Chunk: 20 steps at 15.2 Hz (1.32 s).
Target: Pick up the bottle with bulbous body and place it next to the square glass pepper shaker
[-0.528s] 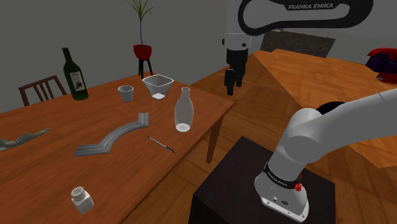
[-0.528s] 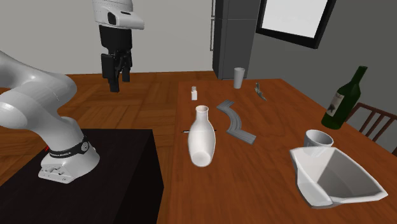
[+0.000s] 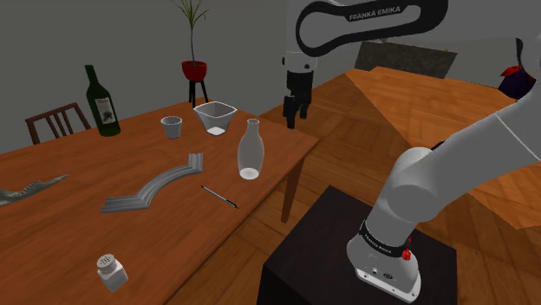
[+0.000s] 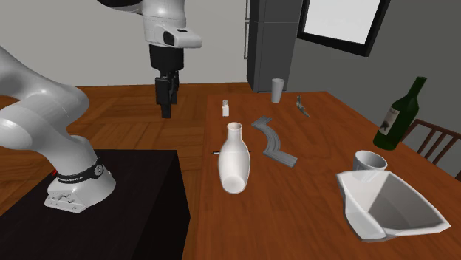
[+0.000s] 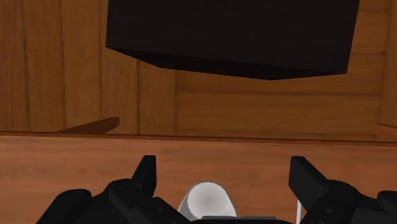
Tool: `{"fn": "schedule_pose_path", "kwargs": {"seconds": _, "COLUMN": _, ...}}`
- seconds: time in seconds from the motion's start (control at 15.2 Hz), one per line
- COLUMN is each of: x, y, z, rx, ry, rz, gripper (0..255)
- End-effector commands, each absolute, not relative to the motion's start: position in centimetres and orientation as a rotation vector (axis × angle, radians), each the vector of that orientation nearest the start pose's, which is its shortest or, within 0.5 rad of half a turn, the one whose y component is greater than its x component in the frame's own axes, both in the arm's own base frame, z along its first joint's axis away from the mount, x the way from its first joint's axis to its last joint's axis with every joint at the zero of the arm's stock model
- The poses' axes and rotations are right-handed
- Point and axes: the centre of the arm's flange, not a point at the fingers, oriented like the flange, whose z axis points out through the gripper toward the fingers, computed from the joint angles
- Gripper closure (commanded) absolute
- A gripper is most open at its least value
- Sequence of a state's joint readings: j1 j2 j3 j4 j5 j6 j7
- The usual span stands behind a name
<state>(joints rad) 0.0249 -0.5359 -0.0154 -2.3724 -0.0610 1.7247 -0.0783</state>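
Bulbous bottle (image 3: pixel 250 149) is standing upright on the wooden table (image 3: pixel 52 234), near the edge facing the black stand (image 3: pixel 347 251). Gripper (image 3: pixel 294 120) is hanging in the air above it and off to the shoulder view's right, pointing straight down, well apart from the bottle and not touching anything. In the second ext view the gripper (image 4: pixel 166 109) is sitting to the left of the bottle (image 4: pixel 235 159) and higher, roughly at the table's edge afaict.

Wrist view: the fingers (image 5: pixel 145 173) are spread wide w/ nothing clasped between them, so the hand's empty. A whitish rounded shape is poking in low between them, prob the bottle (image 5: pixel 207 200) top but can't say 100%. Table edge, wood floor and the stand (image 5: pixel 235 35) are showing past the fingertips.

Pepper shaker (image 3: pixel 111 270) is sitting at the near corner in the shoulder view, well apart from the bottle; in the second ext view it's a small white thing (image 4: pixel 225 108) past the bottle.

Shoulder view is also giving a potted plant (image 3: pixel 193 68), a chair (image 3: pixel 56 121) and a pen (image 3: pixel 219 197) just beside the bottle. Second ext view is giving a window (image 4: pixel 347 22) and a tall cup (image 4: pixel 278 90). Both are catching the green wine bottle (image 3: pixel 101 101), the square bowl (image 3: pixel 215 117) and the curved grey strip (image 3: pixel 156 184).
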Motion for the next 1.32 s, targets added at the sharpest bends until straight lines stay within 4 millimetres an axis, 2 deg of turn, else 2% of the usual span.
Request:
{"fn": "schedule_pose_path", "kwargs": {"seconds": 0.0, "x": 39.9, "y": -0.3, "z": 50.3, "rx": -3.172, "ry": -0.179, "rz": 0.157, "gripper": 0}}
{"fn": "schedule_pose_path", "kwargs": {"seconds": 0.66, "x": 51.7, "y": -0.5, "z": 46.6, "rx": -3.125, "ry": -0.250, "rz": 0.057, "gripper": 0}}
{"fn": "schedule_pose_path", "kwargs": {"seconds": 0.73, "x": 52.3, "y": -0.5, "z": 46.4, "rx": -3.122, "ry": -0.254, "rz": 0.052, "gripper": 0}}
{"fn": "schedule_pose_path", "kwargs": {"seconds": 1.25, "x": 52.2, "y": -0.5, "z": 42.4, "rx": -3.122, "ry": -0.254, "rz": 0.052, "gripper": 0}}
